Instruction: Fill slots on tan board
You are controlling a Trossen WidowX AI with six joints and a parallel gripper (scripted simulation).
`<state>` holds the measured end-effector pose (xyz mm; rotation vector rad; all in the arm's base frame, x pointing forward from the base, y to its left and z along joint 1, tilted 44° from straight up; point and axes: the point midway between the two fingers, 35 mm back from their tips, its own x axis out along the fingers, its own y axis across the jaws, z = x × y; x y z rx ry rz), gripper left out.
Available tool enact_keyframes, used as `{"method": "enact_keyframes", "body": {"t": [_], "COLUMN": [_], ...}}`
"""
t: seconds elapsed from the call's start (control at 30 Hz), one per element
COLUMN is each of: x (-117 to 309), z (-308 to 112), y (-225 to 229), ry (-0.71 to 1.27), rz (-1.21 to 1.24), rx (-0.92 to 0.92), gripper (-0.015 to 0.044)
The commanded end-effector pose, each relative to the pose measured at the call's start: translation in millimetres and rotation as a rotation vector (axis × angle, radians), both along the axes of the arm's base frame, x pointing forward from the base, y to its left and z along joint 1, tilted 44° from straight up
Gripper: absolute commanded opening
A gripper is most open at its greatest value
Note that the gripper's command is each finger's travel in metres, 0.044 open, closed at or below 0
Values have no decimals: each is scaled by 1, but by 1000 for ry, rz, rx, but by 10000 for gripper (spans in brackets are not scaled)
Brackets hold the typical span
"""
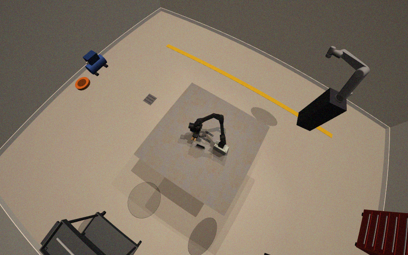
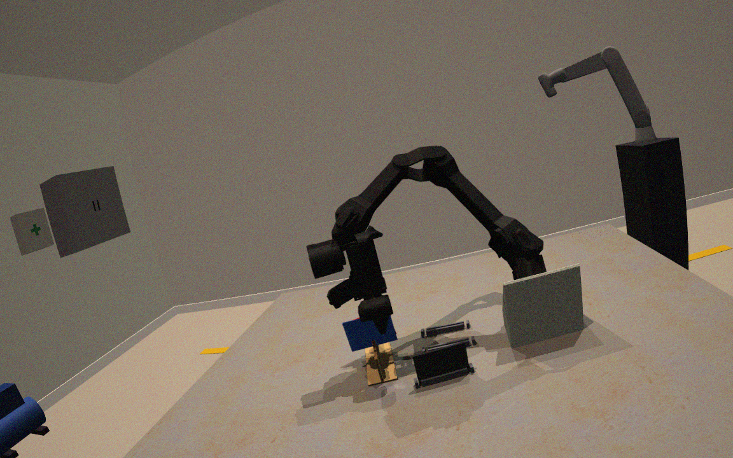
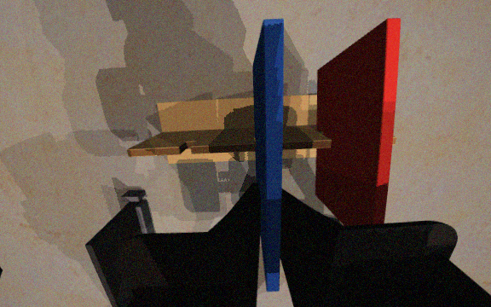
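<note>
Pinching the blue board (image 2: 362, 337) (image 3: 269, 107) tight in the black claw (image 1: 195, 136) (image 2: 382, 331) (image 3: 262, 189), left of the middle in the outside view. Holding it up on its edge, crosswise over the standing tan board (image 2: 377, 362) (image 3: 164, 143), with a bit of a tilt in the outside view. Cannot tell from here whether touching the tan board or just above it. Showing the red board (image 3: 349, 111) in the wrist view, upright, right of the blue one and apart from it, also across the tan board. Showing an open slot (image 3: 186, 147) too, left of the blue board. Standing to the right of the tan board in the outside view, near the middle: a black holder (image 1: 200, 146) (image 2: 443, 364) on the gray table (image 1: 180, 171) (image 2: 614, 392) (image 3: 454, 128).
</note>
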<state>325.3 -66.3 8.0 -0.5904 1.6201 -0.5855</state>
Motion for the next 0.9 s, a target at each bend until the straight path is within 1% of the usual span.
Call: {"method": "enact_keyframes", "body": {"t": [0.0, 0.87], "x": [-1, -2], "z": [-2, -12], "y": [-3, -12], "ry": [5, 5], "rz": [2, 2], "rx": [-4, -4], "gripper": [0, 0]}}
